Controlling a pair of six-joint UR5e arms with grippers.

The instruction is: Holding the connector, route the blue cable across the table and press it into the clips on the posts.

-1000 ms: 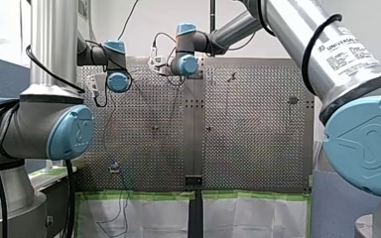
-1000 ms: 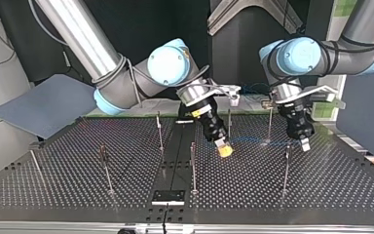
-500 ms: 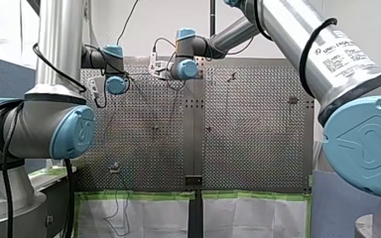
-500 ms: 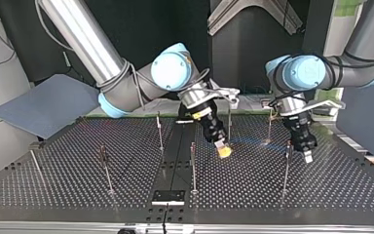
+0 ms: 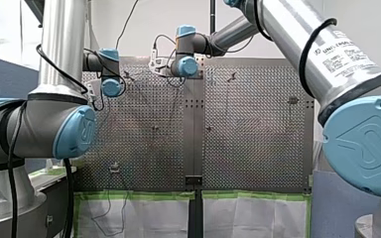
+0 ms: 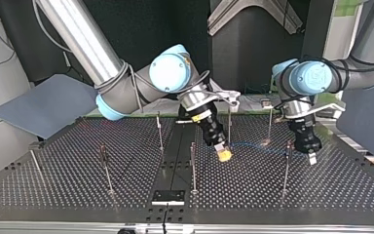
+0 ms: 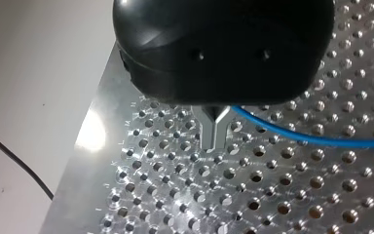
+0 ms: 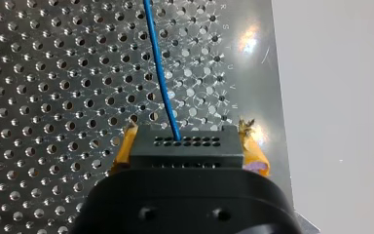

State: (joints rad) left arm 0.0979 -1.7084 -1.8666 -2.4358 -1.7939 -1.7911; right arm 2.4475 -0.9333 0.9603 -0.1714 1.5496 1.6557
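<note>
Pinching the black block-shaped connector [image 8: 185,146], my right gripper [image 6: 223,154] holds one end of the thin blue cable [image 7: 297,140]. My left gripper [image 7: 215,130], pressed together on it, holds it in a loose curve over the holey metal table [image 6: 78,185] near its edge away from the arms, ready for the thin metal posts [image 6: 286,168].

The cable [image 8: 158,73] is bright blue against the silver table [image 8: 53,73], which is dotted with regular rows of holes. The connector [image 8: 187,146] is black (tiny holes across its face), flanked by yellow pads [image 8: 123,148]. A pale-blue joint cap [image 6: 170,72] sits upper centre-left in the top view.
</note>
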